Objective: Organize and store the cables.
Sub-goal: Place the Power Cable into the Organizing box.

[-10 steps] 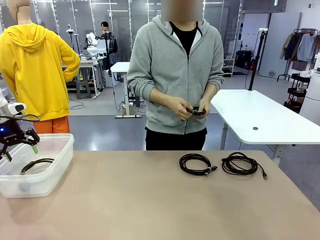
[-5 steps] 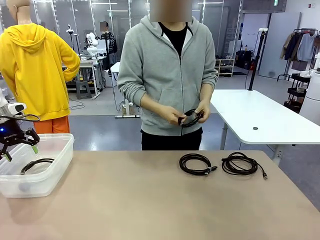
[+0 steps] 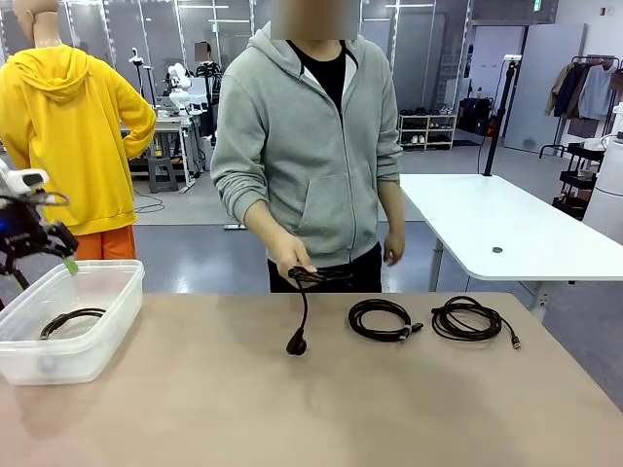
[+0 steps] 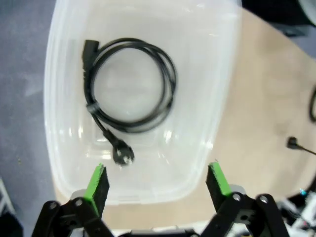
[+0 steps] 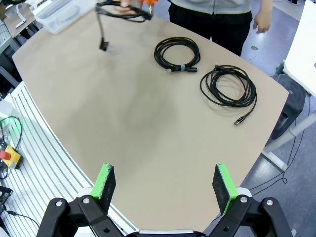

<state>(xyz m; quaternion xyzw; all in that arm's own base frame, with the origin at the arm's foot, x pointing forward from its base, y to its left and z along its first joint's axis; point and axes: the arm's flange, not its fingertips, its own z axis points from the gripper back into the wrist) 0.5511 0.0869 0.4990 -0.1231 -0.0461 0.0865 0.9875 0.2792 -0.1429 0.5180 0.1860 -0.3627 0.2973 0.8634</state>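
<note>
Two coiled black cables lie on the tan table at the far right: one coil and another. The person's hand holds a third cable over the table, its plug end dangling. A fourth coil lies inside the clear plastic bin. My left gripper hovers open above the bin. My right gripper is open, high above the table's near edge.
The bin stands at the table's far left corner. The person stands at the far side, left of the two lying coils. A white table stands behind on the right.
The person stepped left and lowered the held cable from waist height to just above the table, one end now dangling. My left gripper rose slightly over the bin.
</note>
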